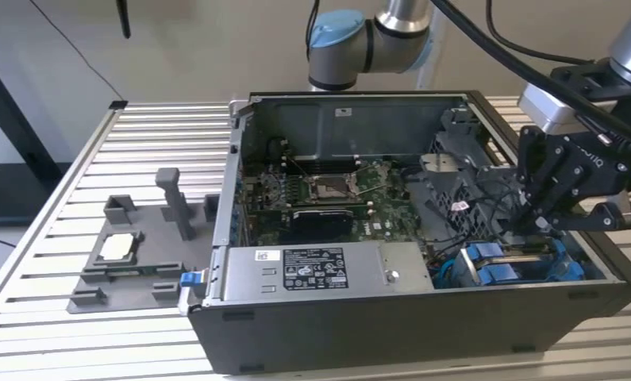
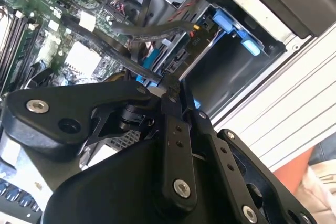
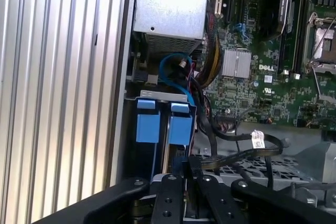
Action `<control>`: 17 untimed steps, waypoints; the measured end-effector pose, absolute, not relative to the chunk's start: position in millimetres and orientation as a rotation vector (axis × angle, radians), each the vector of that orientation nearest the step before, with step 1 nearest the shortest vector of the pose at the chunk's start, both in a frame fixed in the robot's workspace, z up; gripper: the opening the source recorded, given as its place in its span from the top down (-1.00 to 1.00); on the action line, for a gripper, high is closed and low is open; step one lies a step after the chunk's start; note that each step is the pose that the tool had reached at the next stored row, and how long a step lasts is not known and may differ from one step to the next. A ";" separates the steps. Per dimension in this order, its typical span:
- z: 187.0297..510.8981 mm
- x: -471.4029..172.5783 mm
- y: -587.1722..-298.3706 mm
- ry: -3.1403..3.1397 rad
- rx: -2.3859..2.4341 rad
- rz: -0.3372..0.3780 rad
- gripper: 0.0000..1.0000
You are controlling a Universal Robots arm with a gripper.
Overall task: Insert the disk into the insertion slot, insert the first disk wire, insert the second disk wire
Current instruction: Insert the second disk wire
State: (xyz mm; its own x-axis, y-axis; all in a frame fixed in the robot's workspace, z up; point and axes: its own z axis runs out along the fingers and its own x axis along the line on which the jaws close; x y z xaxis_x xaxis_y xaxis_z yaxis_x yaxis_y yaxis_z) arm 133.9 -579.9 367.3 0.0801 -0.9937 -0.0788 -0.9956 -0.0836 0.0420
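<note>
My gripper (image 1: 531, 224) hangs inside the open computer case at the exterior view's right, just above the insertion slot (image 1: 518, 274), a grey metal cage. In both wrist views the fingers (image 2: 169, 94) are closed together on the end of a black disk wire (image 2: 113, 51), which trails back toward the motherboard. The same wire (image 3: 236, 156) curves away from my gripper (image 3: 188, 164). Blue tabs of the disk carrier (image 3: 148, 124) show at the mouth of the insertion slot (image 3: 163, 96). The disk's silver body is hidden inside.
The case stands on a slatted metal table (image 1: 156, 135). A grey power supply (image 1: 305, 270) fills the case's front. The motherboard (image 1: 326, 190) lies behind it, with loose cables beside the cage. A grey fixture tray (image 1: 135, 270) with a processor chip (image 1: 119, 248) sits at the exterior view's left.
</note>
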 end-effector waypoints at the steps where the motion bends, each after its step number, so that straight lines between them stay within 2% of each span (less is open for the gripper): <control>1: 367.2 134.6 -580.1 2.111 -2.292 0.135 0.67; 17: 363.3 136.0 -580.2 2.171 -2.232 0.134 0.67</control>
State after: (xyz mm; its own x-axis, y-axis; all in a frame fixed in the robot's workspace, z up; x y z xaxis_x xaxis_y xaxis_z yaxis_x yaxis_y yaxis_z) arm 136.0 -580.2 363.3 0.0256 -0.9965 -0.0791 -0.9987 -0.0290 0.0420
